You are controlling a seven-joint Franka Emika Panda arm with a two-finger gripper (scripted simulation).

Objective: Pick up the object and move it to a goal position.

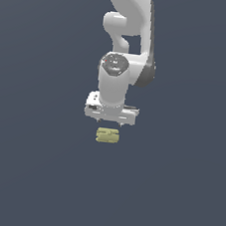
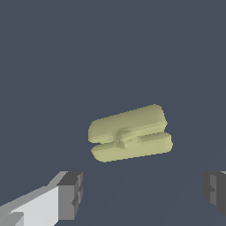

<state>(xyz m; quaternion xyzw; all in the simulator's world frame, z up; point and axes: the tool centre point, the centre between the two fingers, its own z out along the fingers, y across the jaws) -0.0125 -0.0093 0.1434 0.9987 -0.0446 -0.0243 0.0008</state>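
You can't see the top of the arm (image 1: 129, 31) in the exterior view; the picture edge cuts it off. The tips of the fingers are very small there and hard to make out. In the wrist view, you see only 2 grey fingertips (image 2: 70, 195), and 1 of them is half cut off by the picture edge.

The gripper (image 1: 110, 120) points down, and its jaws are spread wide with nothing between them. The object (image 1: 107, 135) is a small pale yellow lumpy block with 2 long ridges and a groove between them. It lies flat on the dark desk (image 1: 32, 175), just below the gripper, not touching it. It is narrower than the gap in the jaws.

You have plain desk on every side of the block.
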